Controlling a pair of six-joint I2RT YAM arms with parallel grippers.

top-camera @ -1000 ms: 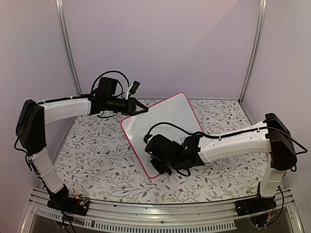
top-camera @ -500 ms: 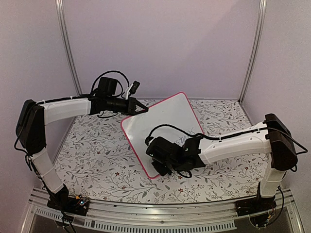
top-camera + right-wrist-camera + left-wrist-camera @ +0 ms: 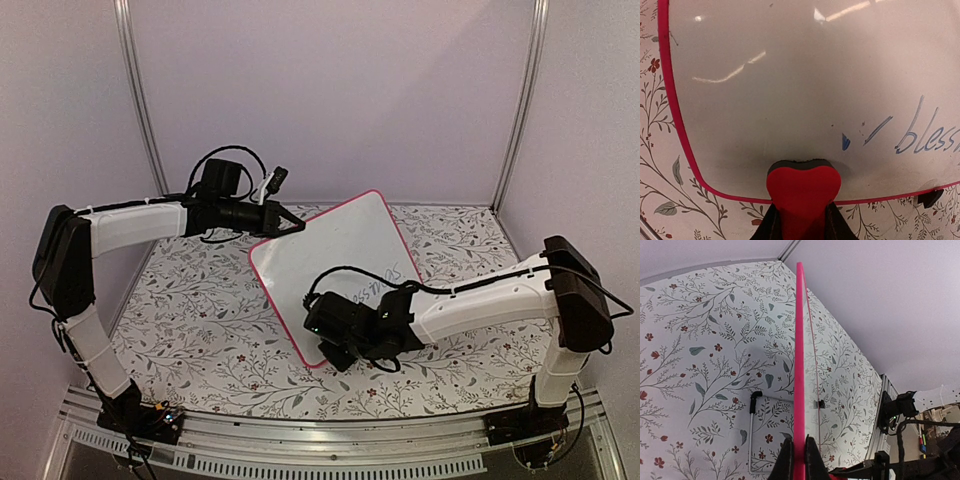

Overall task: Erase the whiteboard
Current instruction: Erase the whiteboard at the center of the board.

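Note:
The whiteboard (image 3: 340, 250), white with a pink-red rim, stands tilted on the floral table. My left gripper (image 3: 297, 226) is shut on its upper left rim; in the left wrist view the rim (image 3: 799, 340) runs edge-on between the fingers of the left gripper (image 3: 799, 446). My right gripper (image 3: 802, 214) is shut on a red heart-shaped eraser (image 3: 803, 186), whose dark felt presses the board (image 3: 790, 90) near its lower rim. In the top view the right gripper (image 3: 336, 350) covers the eraser. Blue handwriting (image 3: 922, 137) and a few stray marks (image 3: 845, 142) lie right of the eraser.
A floral cloth (image 3: 200, 310) covers the table. The board's wire stand (image 3: 752, 430) and a black clip foot (image 3: 930, 198) rest on it. Metal posts (image 3: 140, 100) rise at the back corners, and a rail (image 3: 300, 455) runs along the near edge.
My right arm has slid the eraser down toward the board's near edge, uncovering blue handwriting above it. The left arm and the board have not moved.

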